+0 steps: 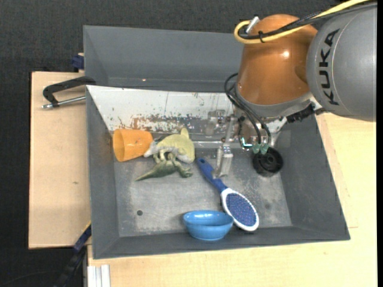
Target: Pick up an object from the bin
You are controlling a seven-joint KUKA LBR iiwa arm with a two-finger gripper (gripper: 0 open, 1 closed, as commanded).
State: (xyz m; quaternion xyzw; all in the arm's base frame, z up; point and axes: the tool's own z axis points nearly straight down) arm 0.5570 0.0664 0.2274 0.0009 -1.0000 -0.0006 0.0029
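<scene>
Camera view: your gripper (224, 160) is by the blue brush (238, 207), at 3 o'clock from the toy dinosaur (164, 171). You cannot tell if it pinches.

A single camera looks down on the bin (155, 58) from above, tilted so the far wall shows much more of its inner face than the near wall. It sits near enough that the bin, all four corners included, takes up most of the view. The arm (350, 52) enters from the right, its orange cover (272, 58) bulking large over the bin's far right corner.
</scene>
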